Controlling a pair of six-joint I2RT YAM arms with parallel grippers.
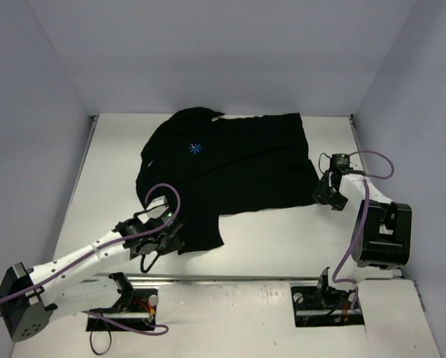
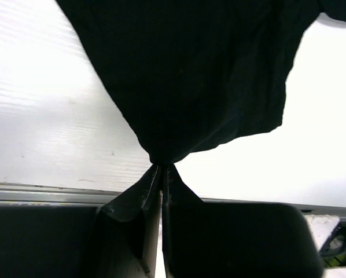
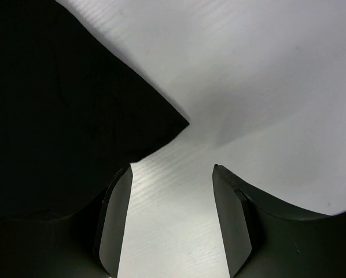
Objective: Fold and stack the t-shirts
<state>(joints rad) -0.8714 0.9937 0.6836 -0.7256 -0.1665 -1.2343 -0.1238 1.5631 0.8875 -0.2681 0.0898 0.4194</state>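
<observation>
At the near left of the tabletop [image 1: 283,239], your left fingers [image 2: 139,200] pinch an edge of the black t-shirt [image 1: 238,171] lying across the middle; your right fingers [image 3: 234,223] stand spread at its right corner, empty.

A robotics lab test cell, not a home or a shop; a plain white tabletop [image 1: 283,239] is boxed in by bare pale walls [image 1: 223,52] on three sides; the left arm [image 1: 81,261] and the right arm [image 1: 379,224], white and black, stand by a metal rail [image 1: 230,280] at its near edge; purple cables [image 1: 164,186] loop along them; a black t-shirt [image 1: 245,164] lies on the surface.
</observation>
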